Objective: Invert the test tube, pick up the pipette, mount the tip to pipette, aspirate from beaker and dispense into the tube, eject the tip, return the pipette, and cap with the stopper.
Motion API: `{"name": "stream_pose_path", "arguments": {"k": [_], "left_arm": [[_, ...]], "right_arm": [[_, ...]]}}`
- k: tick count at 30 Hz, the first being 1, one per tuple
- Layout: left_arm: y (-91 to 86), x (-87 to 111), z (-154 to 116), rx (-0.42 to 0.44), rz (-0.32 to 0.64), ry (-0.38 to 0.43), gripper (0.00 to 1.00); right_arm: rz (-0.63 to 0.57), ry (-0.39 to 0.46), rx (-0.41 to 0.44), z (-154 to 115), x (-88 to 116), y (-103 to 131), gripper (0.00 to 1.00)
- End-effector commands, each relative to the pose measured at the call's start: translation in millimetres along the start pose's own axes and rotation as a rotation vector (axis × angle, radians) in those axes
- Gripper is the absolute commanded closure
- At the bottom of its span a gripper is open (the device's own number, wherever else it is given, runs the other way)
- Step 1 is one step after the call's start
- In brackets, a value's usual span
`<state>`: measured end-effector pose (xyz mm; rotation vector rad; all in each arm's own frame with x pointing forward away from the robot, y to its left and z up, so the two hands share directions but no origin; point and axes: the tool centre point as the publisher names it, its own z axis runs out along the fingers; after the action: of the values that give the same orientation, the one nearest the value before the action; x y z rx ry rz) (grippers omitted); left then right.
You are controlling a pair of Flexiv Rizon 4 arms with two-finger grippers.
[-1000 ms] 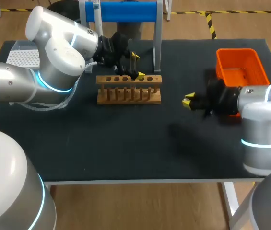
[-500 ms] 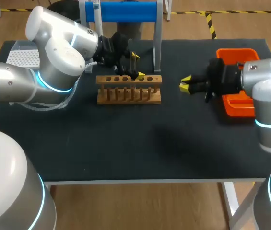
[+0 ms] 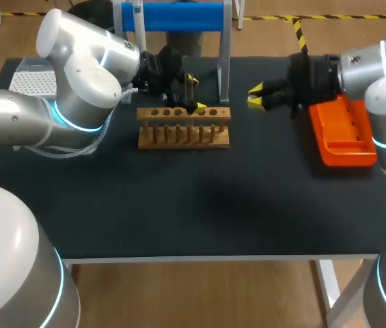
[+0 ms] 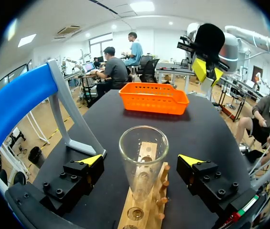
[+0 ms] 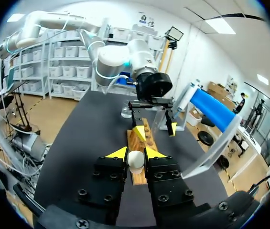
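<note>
The tube [image 4: 143, 152] stands upright in the rack [image 4: 142, 212], mouth open, inside the left claw [image 4: 141, 161], whose fingers are spread wide and don't touch it. The right claw [image 5: 135, 153] pinches a white stopper [image 5: 135, 161] (short of the rack, beside the basket [image 3: 343, 137]). Capping looks best done by centring the stopper over the mouth and pressing straight down. I can't tell whether there is liquid in the tube, and no pipette or beaker shows clearly.

The left arm [image 3: 76, 82] comes in from the left side and bends across toward the middle. Its hand [image 3: 195, 94] points rightward with the fingers [image 4: 84, 164] spread wide apart. The right arm [image 3: 384, 75] reaches in from the right. Its hand [image 3: 255, 96] slants downward and points left, with both fingers [image 5: 118, 153] pinched on a small white stopper [image 5: 135, 160].
</note>
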<state>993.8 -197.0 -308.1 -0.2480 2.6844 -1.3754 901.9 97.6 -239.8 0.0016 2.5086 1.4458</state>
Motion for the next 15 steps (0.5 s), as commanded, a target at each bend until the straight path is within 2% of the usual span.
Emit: {"name": "stream_pose_path", "arguments": {"k": [1, 8, 15], "left_arm": [[-0.3, -1.3, 0.1, -0.002, -0.001, 0.005, 0.00], [-0.3, -1.3, 0.1, -0.002, -0.001, 0.005, 0.00], [-0.3, -1.3, 0.1, -0.002, -0.001, 0.005, 0.00]], "right_arm": [[-0.006, 0.133, 0.011, 6.7, -8.5, 8.1, 1.00], [-0.066, 0.193, 0.040, 16.6, -11.2, 18.2, 1.00], [-0.072, 0.208, 0.046, 23.8, -20.2, 27.9, 1.00]]}}
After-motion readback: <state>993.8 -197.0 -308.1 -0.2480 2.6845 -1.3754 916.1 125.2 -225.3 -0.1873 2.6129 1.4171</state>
